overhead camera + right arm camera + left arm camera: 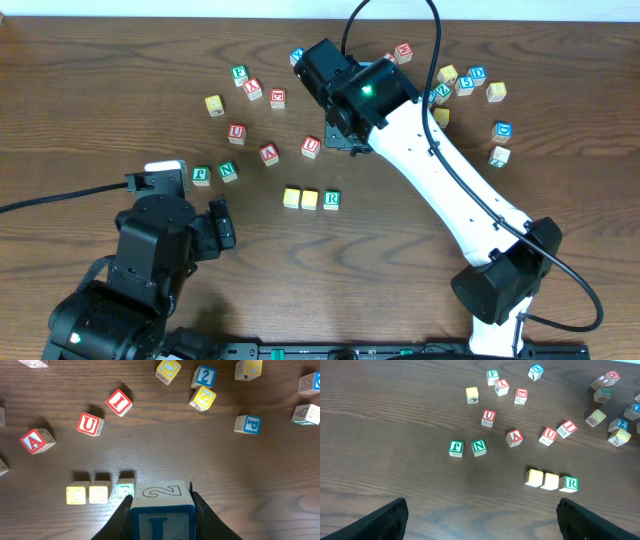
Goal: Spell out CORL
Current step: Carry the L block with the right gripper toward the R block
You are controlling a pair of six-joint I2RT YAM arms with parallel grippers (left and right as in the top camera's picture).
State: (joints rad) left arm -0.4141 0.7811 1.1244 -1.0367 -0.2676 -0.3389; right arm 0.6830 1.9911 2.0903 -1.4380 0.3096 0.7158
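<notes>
Two yellow-faced cubes (290,198) (309,199) and the green R cube (331,200) lie in a row with small gaps at mid-table. The left wrist view shows that row with the R cube (569,483) at its right end; the right wrist view shows the R cube (125,490) glowing pale. My right gripper (161,510) is shut on the blue L cube (162,517), whose top face bears a 2, held above the table just right of the row. In the overhead view the wrist hides this cube. My left gripper (482,527) hangs open over bare wood, holding nothing, near the table's left front.
Loose cubes lie beyond the row: red U (311,146), red A (268,154), green N (228,171) and a green one (201,175). A cluster of several cubes (470,85) sits at the far right. The right arm (450,200) crosses the table's right half.
</notes>
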